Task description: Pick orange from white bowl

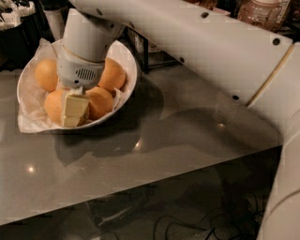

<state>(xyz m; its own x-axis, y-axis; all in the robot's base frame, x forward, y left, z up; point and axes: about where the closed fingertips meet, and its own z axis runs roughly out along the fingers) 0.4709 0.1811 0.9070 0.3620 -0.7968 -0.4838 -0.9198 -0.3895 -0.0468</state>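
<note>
The white bowl point(129, 65) sits at the far left of the grey table, lined with crumpled white paper and holding several oranges. My gripper point(72, 112) hangs from the white arm straight over the bowl's front part. Its cream fingers point(74, 107) point down between two front oranges: one orange point(52, 105) to its left and one point(101, 101) to its right. Two more oranges lie behind, at the back left point(46, 74) and back right point(114, 74). The wrist hides the bowl's middle.
The grey table point(154, 140) stretches right and forward from the bowl, with its front edge running across the lower view. Dark clutter and a jar point(262, 14) stand along the back. Cables lie on the floor below. My arm's white links fill the upper right.
</note>
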